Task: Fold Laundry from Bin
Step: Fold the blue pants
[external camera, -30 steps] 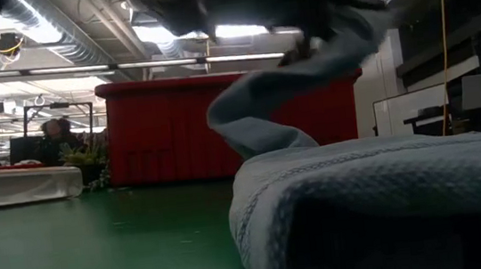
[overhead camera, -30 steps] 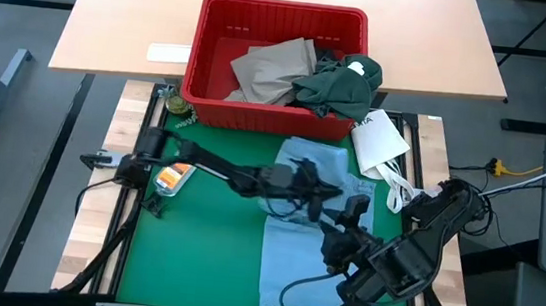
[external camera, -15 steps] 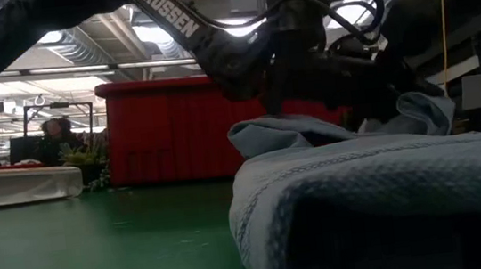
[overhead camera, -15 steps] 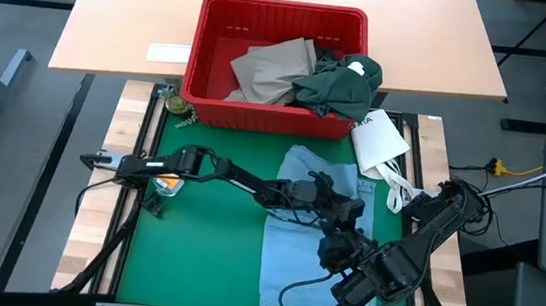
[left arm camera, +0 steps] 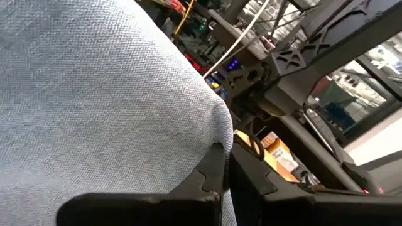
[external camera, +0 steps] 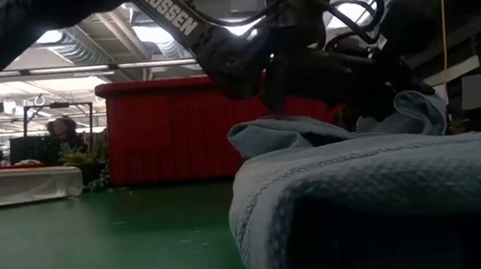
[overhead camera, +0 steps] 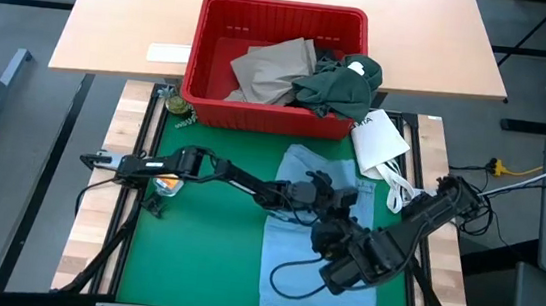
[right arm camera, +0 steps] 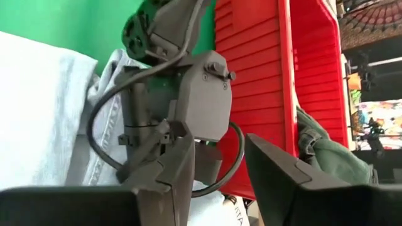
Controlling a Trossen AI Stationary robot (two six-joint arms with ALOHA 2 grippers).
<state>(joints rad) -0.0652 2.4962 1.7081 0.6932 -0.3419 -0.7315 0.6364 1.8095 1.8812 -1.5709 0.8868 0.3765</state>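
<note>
We count three garments in view: one light blue soft garment (overhead camera: 316, 228) on the green table mat (overhead camera: 199, 246), and two more in the one bright red rectangular slotted plastic bin (overhead camera: 212, 57), a tan khaki piece (overhead camera: 271, 67) lying toward the bin's middle and a dark green piece (overhead camera: 340, 87) bunched at its right end, spilling onto the rim. The bin stands at the far edge of the mat, its long axis running left to right across the table. The light blue garment lies just in front of the bin's right half, its long axis running from the bin toward the near edge of the table, with a raised fold in the middle. One white flat packet (overhead camera: 380, 138) rests beside the bin's right corner. We see two dark arms meeting over the blue garment. The left gripper (overhead camera: 322, 191) sits on the garment's middle with its fingers pressed together, pinching a fold of the blue cloth, which fills the left half of the left wrist view. The right gripper (overhead camera: 331, 229) hovers just beside it over the same cloth, its fingers (right arm camera: 176, 163) spread apart and holding nothing.
</note>
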